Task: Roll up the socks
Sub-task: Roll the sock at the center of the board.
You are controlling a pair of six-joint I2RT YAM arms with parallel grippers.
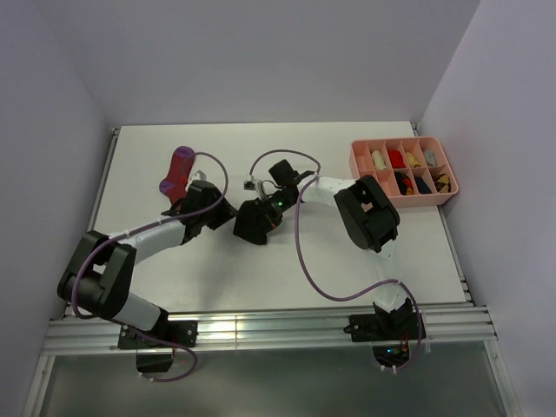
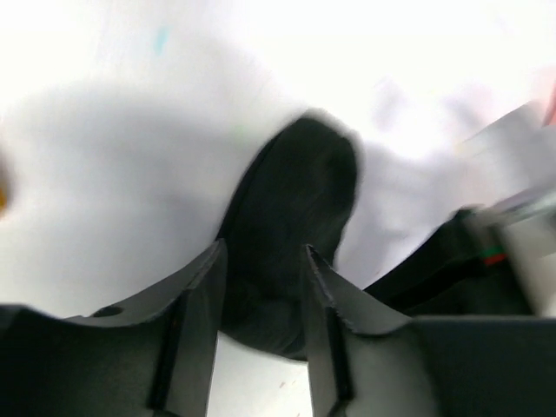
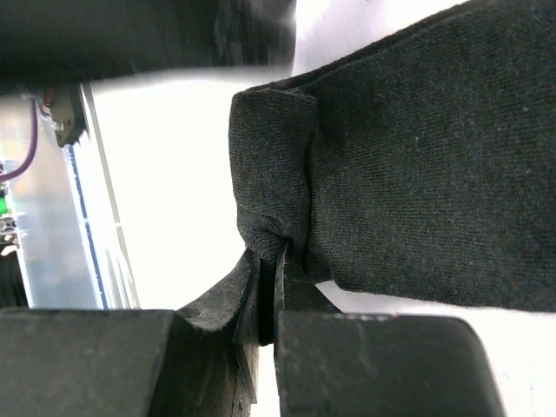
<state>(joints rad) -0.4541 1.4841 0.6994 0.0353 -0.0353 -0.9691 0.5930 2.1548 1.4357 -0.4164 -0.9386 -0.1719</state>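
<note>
White desk (image 1: 347,261), black ankle sock (image 3: 417,156) mid-desk, right gripper (image 3: 271,261) pinching its folded edge, left gripper (image 2: 263,252) partly open just short of it, magenta sock (image 1: 177,170) well apart, far left

Fine-knit matt black cloth sock (image 3: 417,156), matt black plastic fingers (image 2: 195,321), smooth white table (image 1: 261,278), pink plastic tray (image 1: 354,163).

A white table (image 1: 417,252) fills the middle. Pale purple walls stand round it: the back wall (image 1: 261,61) at 12 o'clock, one side wall (image 1: 43,156) at 9 o'clock and the other side wall (image 1: 512,130) at 3 o'clock. A shiny metal rail (image 1: 278,334) runs along the table's edge at 6 o'clock. The light is bright and soft.
</note>
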